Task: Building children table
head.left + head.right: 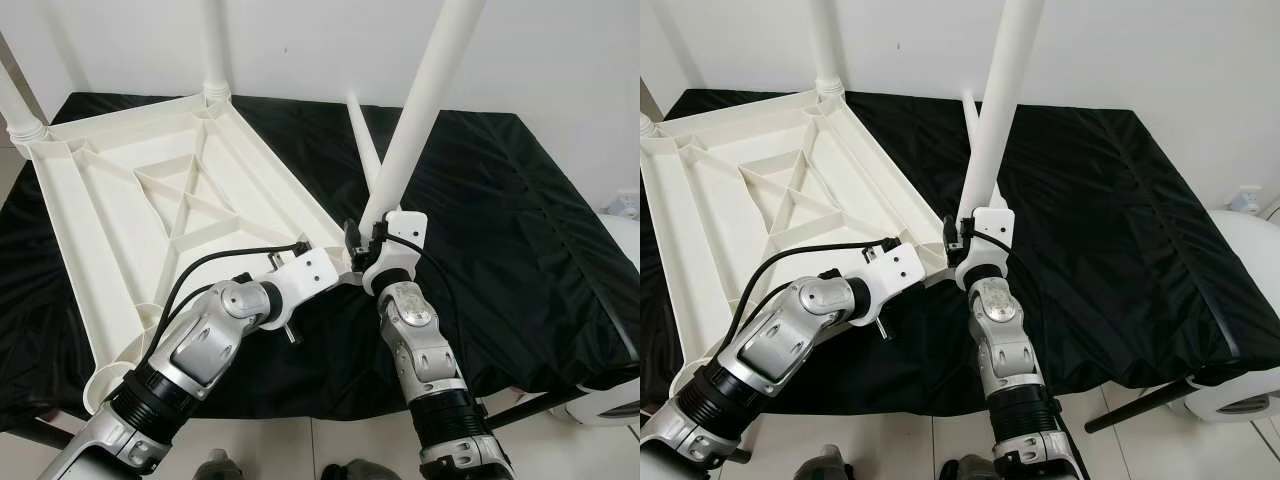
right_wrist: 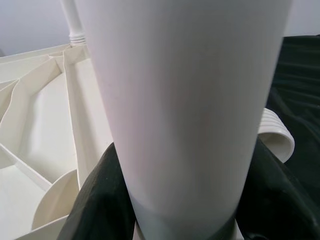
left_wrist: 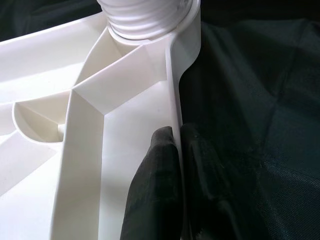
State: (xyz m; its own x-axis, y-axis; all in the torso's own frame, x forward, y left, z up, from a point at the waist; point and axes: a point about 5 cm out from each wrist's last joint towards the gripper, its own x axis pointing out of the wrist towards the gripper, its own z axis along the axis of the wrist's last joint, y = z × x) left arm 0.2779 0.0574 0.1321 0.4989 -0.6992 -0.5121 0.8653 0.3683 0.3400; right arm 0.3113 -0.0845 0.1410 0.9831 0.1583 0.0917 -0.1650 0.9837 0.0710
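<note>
White plastic, ribbed on its underside, the upturned tabletop (image 1: 150, 210) lies on a black cloth (image 1: 500, 220) that covers the work surface. Two legs are already fitted at the tabletop's far corners: one far leg (image 1: 213, 45) and another far leg (image 1: 15, 105). At the near corner of the tabletop closest to the right arm, the right gripper (image 1: 362, 243) has its fingers (image 2: 95, 200) closed around a tall white leg (image 1: 420, 100), which stands tilted in that corner's socket. The left gripper (image 1: 322, 262) sits just beside that same corner, its fingers (image 3: 155, 190) pinching the tabletop's thin outer rim, one inside and one outside. A spare leg (image 1: 362, 145) lies on the cloth beyond the corner, behind the held leg.
</note>
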